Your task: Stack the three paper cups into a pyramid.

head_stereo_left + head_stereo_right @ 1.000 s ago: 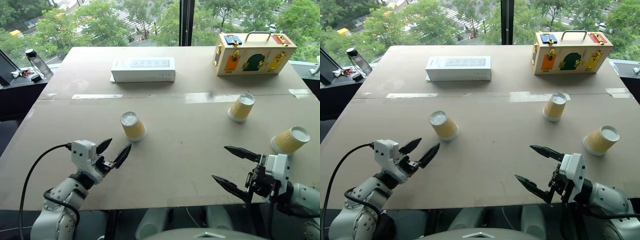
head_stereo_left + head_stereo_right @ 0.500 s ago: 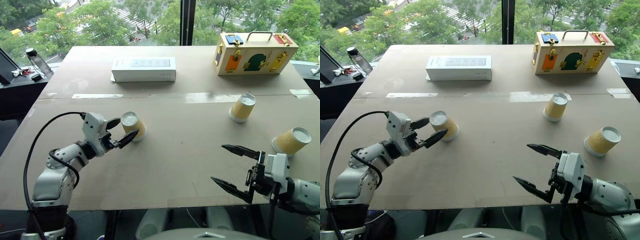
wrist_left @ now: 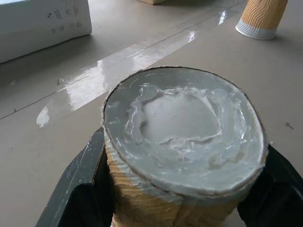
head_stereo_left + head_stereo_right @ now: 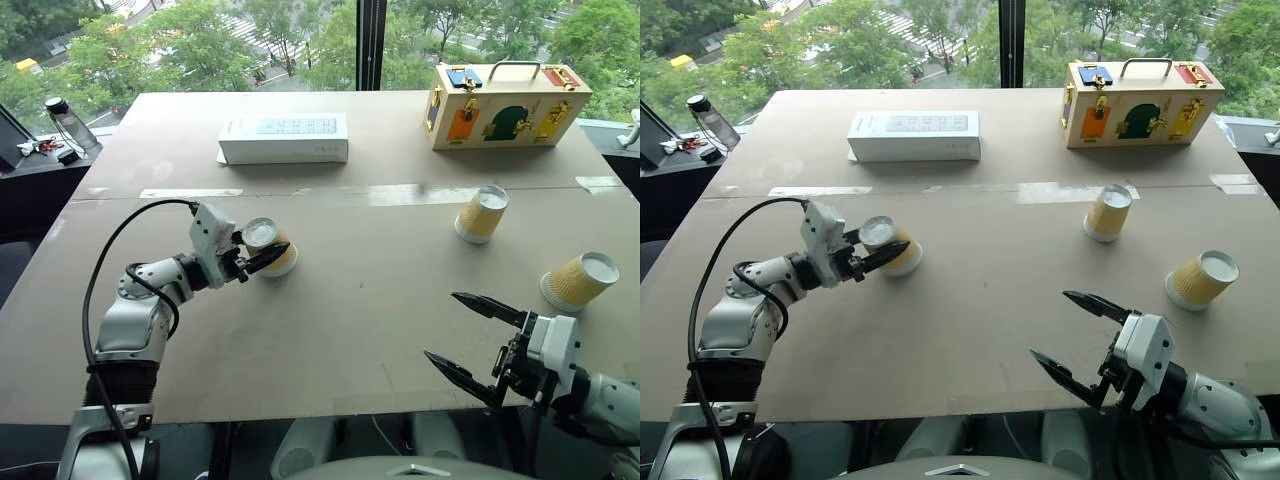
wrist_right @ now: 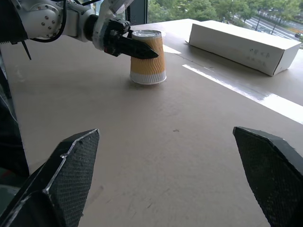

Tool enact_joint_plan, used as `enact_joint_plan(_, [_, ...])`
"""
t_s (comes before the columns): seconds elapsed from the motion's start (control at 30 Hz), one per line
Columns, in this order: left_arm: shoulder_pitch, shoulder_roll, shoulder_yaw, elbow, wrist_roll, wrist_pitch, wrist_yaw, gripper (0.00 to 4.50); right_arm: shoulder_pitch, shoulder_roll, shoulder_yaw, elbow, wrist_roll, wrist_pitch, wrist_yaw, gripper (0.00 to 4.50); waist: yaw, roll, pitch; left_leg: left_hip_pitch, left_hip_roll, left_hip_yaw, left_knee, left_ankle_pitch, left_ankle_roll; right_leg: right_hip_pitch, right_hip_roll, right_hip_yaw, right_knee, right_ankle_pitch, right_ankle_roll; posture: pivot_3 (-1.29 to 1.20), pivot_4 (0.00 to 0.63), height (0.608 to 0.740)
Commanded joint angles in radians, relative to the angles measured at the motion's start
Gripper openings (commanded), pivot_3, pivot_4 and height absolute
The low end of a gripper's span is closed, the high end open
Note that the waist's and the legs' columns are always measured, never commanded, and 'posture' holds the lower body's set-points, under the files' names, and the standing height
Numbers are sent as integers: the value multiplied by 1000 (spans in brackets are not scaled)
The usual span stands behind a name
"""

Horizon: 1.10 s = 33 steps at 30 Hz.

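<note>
The left gripper [image 4: 262, 256] is clamping the upside-down left paper cup [image 4: 272, 247] left of centre in the head frame, one finger on each side just under its base. The middle paper cup [image 4: 482, 214] is standing upside down at upper right; the right paper cup [image 4: 580, 280] is standing upside down at the right edge. The right gripper [image 4: 470, 337] is hovering at lower right, fingers spread apart, holding nothing.

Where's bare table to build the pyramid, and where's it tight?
Widest bare patch: mid table, between the cup in the left end effector and the two cups at the right, short of the tape strip. Crowded: far edge, by the white box and wooden case.
</note>
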Motion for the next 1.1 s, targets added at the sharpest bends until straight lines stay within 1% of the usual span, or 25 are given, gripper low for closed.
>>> enact_joint_plan(0.03, [-67,-13,-24,-45,-38,44,-35,2846,8,12,-22,-47,-9,-23,-28,4500,0,0,0,0,0,0,0,0,0,0,0,0,0,0,0,0,150,740])
enact_joint_plan(0.07, [-75,-14,-29,-48,-41,57,-36,2846,9,13,-22,-47,-11,-23,-31,4500,-2,0,0,0,0,0,0,0,0,0,0,0,0,0,0,0,150,740])
enact_joint_plan(0.1, [-104,-20,-60,-52,-28,83,-39,2846,14,18,-22,-46,-22,-26,-41,4500,-2,0,0,0,0,0,0,0,0,0,0,0,0,0,0,0,150,740])
enact_joint_plan(0.17, [-205,-65,-157,-23,19,123,-45,2846,35,36,-23,-48,-52,-36,-72,4500,0,0,0,0,0,0,0,0,0,0,0,0,0,0,0,0,150,740])
enact_joint_plan(0.2, [-243,-85,-188,-5,37,131,-41,2846,42,42,-24,-50,-62,-39,-82,4500,10,-1,0,0,0,0,0,0,0,0,1,0,0,0,0,0,150,740])
enact_joint_plan(0.3, [-312,-137,-245,62,81,119,-48,2846,66,59,-30,-59,-82,-45,-108,4500,10,-1,0,-1,-2,-1,2,0,0,0,0,-1,0,0,0,0,150,740])
enact_joint_plan(0.37, [-332,-161,-270,95,101,102,-53,2846,87,71,-32,-68,-99,-56,-123,4500,-5,-1,0,-1,-2,0,2,0,0,0,0,1,0,0,0,0,150,740])
enact_joint_plan(0.53, [-343,-176,-296,130,139,86,-61,2846,142,95,-45,-83,-114,-82,-144,4500,-15,-1,0,-1,1,3,1,0,-1,-1,2,3,0,0,0,0,150,740])
enact_joint_plan(0.67, [-325,-148,-301,118,168,87,-63,2846,210,114,-62,-78,-123,-117,-144,4500,-6,-1,0,-1,1,2,1,0,0,-1,2,3,0,0,0,0,150,740])
enact_joint_plan(0.77, [-321,-150,-294,117,167,92,-54,2846,221,119,-71,-54,-125,-139,-136,4500,-4,-1,0,0,1,3,1,0,0,0,2,3,0,0,0,0,150,740])
enact_joint_plan(0.87, [-309,-149,-285,104,165,98,-45,2846,221,122,-86,-38,-108,-147,-132,4500,-4,-1,0,0,1,2,1,0,0,0,2,2,1,-2,4,0,150,740])
enact_joint_plan(1.03, [-291,-176,-254,105,143,93,-21,2846,187,110,-95,-30,-86,-131,-127,4500,-4,-1,0,0,1,2,1,0,0,0,2,3,1,0,0,0,150,740])
enact_joint_plan(1.07, [-289,-178,-251,100,137,95,-28,3522,179,108,-97,-28,-82,-126,-128,4500,-3,-1,0,0,1,2,1,0,0,0,2,3,1,0,0,0,150,740])
enact_joint_plan(1.1, [-286,-176,-251,94,137,93,-33,3721,171,106,-101,-26,-77,-120,-131,4500,-3,-1,0,0,1,2,1,0,0,0,2,2,1,0,0,0,150,740])
